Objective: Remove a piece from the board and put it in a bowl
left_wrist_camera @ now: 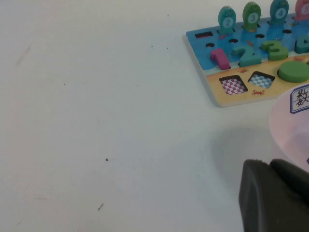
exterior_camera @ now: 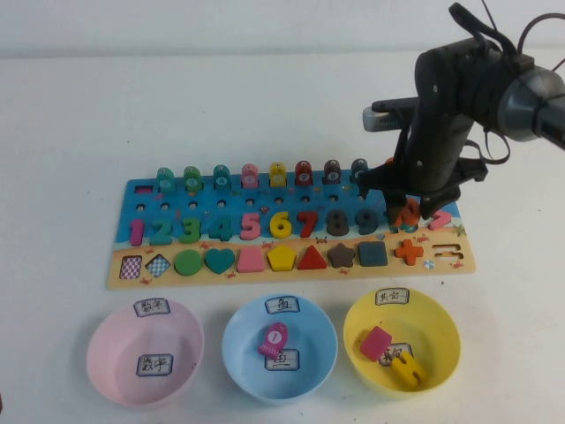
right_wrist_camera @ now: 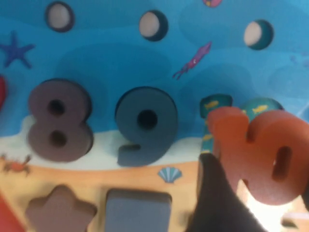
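The orange "10" [exterior_camera: 410, 217] is at the right end of the number row of the board [exterior_camera: 141, 208]. My right gripper [exterior_camera: 404, 205] is down over it and shut on it. In the right wrist view the "10" [right_wrist_camera: 263, 145] sits between the gripper's [right_wrist_camera: 260, 193] dark fingers [right_wrist_camera: 217, 203], tilted a little above its teal recess, beside the 9 [right_wrist_camera: 145, 125]. The pink bowl [exterior_camera: 110, 367] stands front left, holding no pieces. My left gripper [left_wrist_camera: 275, 200] is held above the table by the pink bowl's rim [left_wrist_camera: 289, 130], off the board's left end [left_wrist_camera: 212, 41].
A light blue bowl [exterior_camera: 243, 362] with a pink piece stands front centre. A yellow bowl [exterior_camera: 441, 331] with a pink and a yellow piece stands front right. Pegs [exterior_camera: 249, 177] line the board's far edge. An orange plus sign [exterior_camera: 408, 251] lies below the "10".
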You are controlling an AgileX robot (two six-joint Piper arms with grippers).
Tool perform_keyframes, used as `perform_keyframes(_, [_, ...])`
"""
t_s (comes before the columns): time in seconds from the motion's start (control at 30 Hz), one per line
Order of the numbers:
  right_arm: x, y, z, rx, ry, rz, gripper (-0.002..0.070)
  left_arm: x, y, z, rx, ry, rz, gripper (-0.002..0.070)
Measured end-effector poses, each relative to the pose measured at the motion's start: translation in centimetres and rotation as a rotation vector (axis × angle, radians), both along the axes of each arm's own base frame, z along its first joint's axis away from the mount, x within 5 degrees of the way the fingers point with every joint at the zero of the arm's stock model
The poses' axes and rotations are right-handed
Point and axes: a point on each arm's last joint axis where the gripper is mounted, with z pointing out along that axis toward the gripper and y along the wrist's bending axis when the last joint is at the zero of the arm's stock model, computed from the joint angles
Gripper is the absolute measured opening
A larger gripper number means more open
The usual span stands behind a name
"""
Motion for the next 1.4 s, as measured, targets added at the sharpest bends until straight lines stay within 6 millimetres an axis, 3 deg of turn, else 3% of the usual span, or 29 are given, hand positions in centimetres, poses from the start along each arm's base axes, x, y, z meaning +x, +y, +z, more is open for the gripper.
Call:
perform_keyframes(0.23, [-1.6, -0.2, 5.6, 0.024, -0.087, 0.053, 0.0321, 0.0, 0.0, 0.0, 0.0, 0.0, 0.0, -0.0004])
perform_keyframes(0.4, [-4.5, 2.6, 7.9, 0.023, -0.123, 0.18, 0.0321, 0.0, 0.0, 0.0, 0.0, 0.0, 0.0, -0.0003])
perform_keyframes(0.67, [-10.8, 11.1, 7.6, 0.047, -0.12, 0.434, 0.0321, 0.0, 0.0, 0.0, 0.0, 0.0, 0.0, -0.0003])
perform_keyframes(0.9, [-15.3, 17.4, 7.0, 0.195, -0.18, 0.578, 0.0321, 0.0, 0.0, 0.0, 0.0, 0.0, 0.0, -0.0004])
perform_keyframes(1.17, [-18.9, 21.0, 4.4, 0.194, -0.139, 0.68, 0.0321, 0.0, 0.0, 0.0, 0.0, 0.0, 0.0, -0.0004])
perform_keyframes(1.4, [-19.6, 22.8, 3.2, 0.181, -0.116, 0.713, 0.0321, 0.0, 0.0, 0.0, 0.0, 0.0, 0.0, -0.0003])
